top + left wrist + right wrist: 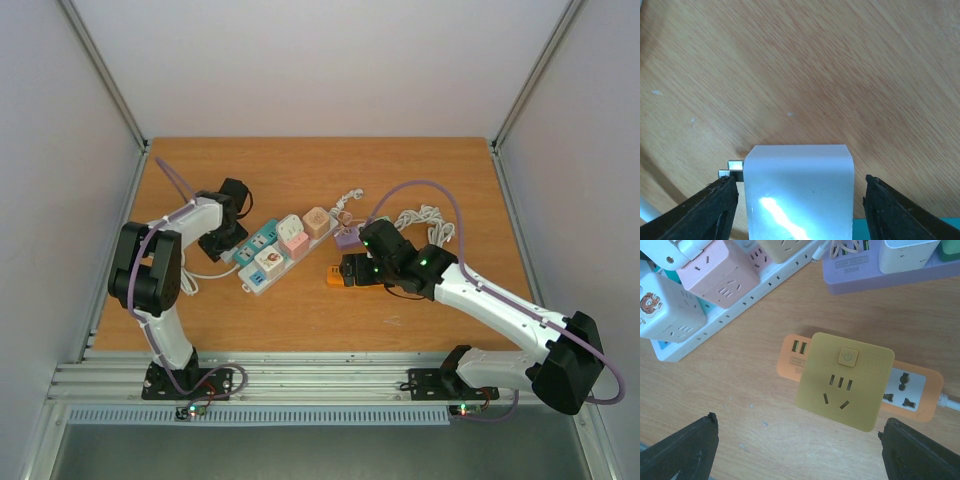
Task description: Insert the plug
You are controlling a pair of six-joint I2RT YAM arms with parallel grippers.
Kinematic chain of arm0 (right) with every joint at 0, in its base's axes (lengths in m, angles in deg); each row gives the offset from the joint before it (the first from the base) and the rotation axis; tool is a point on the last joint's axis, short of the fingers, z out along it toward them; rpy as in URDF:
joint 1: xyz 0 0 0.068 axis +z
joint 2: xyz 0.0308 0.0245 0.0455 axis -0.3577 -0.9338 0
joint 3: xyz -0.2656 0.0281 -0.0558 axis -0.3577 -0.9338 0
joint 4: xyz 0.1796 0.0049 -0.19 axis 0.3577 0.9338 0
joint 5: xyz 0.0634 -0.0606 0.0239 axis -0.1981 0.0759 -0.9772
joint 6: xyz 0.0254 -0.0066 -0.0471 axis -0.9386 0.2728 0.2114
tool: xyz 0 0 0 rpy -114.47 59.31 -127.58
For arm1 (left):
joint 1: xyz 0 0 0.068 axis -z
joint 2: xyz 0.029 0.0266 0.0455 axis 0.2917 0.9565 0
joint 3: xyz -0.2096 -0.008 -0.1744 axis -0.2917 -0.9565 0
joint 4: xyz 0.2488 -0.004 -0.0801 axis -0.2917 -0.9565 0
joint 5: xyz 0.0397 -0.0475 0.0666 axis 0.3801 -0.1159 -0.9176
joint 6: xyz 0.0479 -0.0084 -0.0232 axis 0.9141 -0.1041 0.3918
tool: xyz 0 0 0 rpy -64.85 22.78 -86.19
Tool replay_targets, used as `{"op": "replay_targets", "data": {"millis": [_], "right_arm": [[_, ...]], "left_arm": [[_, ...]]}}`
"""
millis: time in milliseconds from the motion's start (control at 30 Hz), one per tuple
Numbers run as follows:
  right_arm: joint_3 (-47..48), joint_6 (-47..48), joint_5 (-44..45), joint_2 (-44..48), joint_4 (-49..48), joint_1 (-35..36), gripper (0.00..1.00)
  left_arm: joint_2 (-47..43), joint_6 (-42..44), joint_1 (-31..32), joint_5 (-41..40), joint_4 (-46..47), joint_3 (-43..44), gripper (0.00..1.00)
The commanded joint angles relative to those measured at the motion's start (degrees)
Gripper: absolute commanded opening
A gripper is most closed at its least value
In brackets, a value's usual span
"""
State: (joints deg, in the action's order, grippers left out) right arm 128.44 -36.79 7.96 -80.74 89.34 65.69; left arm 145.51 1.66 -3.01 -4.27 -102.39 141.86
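A white plug (799,192) with two metal prongs (732,169) pointing left lies between the fingers of my left gripper (799,187). A narrow gap shows on each side of its body, so the jaws stand open around it. From above, the left gripper (222,240) sits at the left end of the teal power strip (262,258), and the plug is hidden under it. My right gripper (799,421) hangs open and empty over bare wood, just short of a yellow cube socket (845,380) plugged into an orange strip (912,385).
Pink (295,243), beige (317,221) and white (268,262) cube adapters stand on the white strip. A purple strip (347,238) lies behind the orange one (333,276). Coiled white cable (420,218) sits at the back right. Side walls enclose the wooden table (300,320).
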Motion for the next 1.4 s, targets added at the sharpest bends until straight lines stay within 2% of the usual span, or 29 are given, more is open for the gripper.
{"op": "replay_targets", "data": {"millis": [0,300,533,667,1000,1200,1367], "right_arm": [[-0.6,-0.5,1.3,1.3,-0.6,-0.1,0.89],[-0.8,-0.4,1.4,1.6,-0.5,-0.1,0.89],[-1.7,0.6,-1.2,3.0,-3.9,-0.1,0.87],[-2.6,0.3,-2.7,4.5,-7.2,-0.1,0.87],[-4.9,1.6,-13.3,8.7,-16.1,-0.1,0.92],[-4.7,1.2,-17.8,6.6,-20.4,0.0,0.96],[0.5,-0.2,-15.6,1.7,-19.7,1.8,0.93]], "left_arm": [[-0.9,-0.1,0.3,-0.9,0.9,-0.1,0.69],[0.6,0.0,0.3,-0.7,1.5,0.0,0.51],[-9.3,2.9,1.0,4.6,9.7,-4.2,0.50],[-13.7,5.9,1.9,9.0,11.0,-4.0,0.50],[-25.4,9.8,5.7,21.1,17.9,-5.9,0.51],[-31.2,6.4,9.7,26.7,23.6,-8.7,0.52],[-33.0,-0.1,12.4,28.1,21.7,-8.0,0.53]]}}
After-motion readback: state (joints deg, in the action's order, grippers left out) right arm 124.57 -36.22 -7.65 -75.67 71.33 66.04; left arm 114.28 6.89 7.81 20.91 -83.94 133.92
